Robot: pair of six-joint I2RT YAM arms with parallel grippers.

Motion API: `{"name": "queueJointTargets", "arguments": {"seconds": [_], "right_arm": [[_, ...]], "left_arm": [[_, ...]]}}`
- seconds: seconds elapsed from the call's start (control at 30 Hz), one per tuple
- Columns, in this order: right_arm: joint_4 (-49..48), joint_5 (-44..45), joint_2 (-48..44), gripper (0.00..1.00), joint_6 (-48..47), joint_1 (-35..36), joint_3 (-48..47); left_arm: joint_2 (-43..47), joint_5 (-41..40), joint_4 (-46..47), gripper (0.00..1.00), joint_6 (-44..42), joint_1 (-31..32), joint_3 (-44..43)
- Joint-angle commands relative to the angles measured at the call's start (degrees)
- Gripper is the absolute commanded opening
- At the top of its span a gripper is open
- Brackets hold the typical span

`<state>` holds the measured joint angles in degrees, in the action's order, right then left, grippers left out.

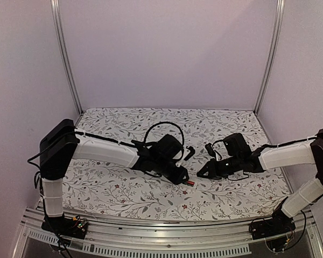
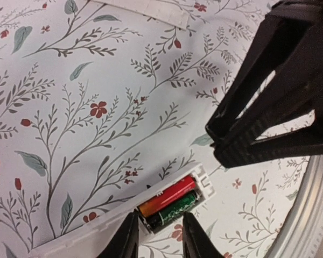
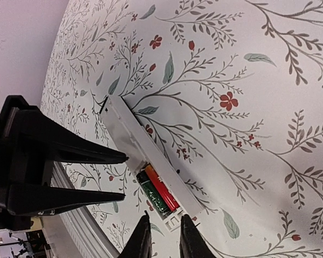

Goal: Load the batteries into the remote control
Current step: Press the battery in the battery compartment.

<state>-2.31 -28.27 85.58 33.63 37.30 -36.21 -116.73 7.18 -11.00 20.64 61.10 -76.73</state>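
Batteries [image 2: 169, 203] first: you have two, one red-orange and one green, lying side by side in the open bay at one end of the single white remote control [image 3: 130, 135]. It lies flat on the cloth toward the near edge, between your two grippers. Your left gripper [image 2: 160, 216] hangs just over that bay end, fingers apart and gripping nothing. Your right gripper [image 3: 165, 216] faces it, fingers a little apart, also holding nothing. One white cover strip [image 2: 151, 11] lies apart from the remote, cut off at the top of the left wrist view. The cloth [image 1: 124, 188] is white with grey-green sprigs and small red flowers. One metal rail [image 1: 161, 228] runs along its near edge, and pale lilac walls [image 1: 167, 54] with two metal uprights [image 1: 64, 54] close it in.
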Motion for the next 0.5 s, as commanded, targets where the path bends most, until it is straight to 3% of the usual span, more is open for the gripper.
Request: {"name": "queueJointTargets", "arguments": {"seconds": [0.0, 0.17, 0.27, 0.4, 0.47], "right_arm": [[4.40, 1.58, -0.97, 0.17, -3.05, 0.41, -2.06], [4.13, -0.72, 1.06, 0.08, -5.31, 2.72, -5.57], [4.68, -1.57, 4.19, 0.00, -7.61, 5.31, -9.00], [4.17, -2.82, 8.71, 0.00, -8.55, 6.12, -11.10], [3.97, -2.97, 10.12, 0.00, -8.58, 6.19, -11.78]], "left_arm": [[5.53, 0.60, 4.94, 0.30, -1.07, -1.65, 2.23], [10.90, -2.41, 8.43, 0.34, 1.45, -3.49, 7.64], [15.69, -6.84, 11.77, 0.52, 4.11, -4.87, 13.55], [20.96, -11.90, 13.90, 0.73, 6.22, -5.73, 19.76], [22.64, -14.11, 14.16, 0.79, 6.91, -5.84, 22.11]]}}
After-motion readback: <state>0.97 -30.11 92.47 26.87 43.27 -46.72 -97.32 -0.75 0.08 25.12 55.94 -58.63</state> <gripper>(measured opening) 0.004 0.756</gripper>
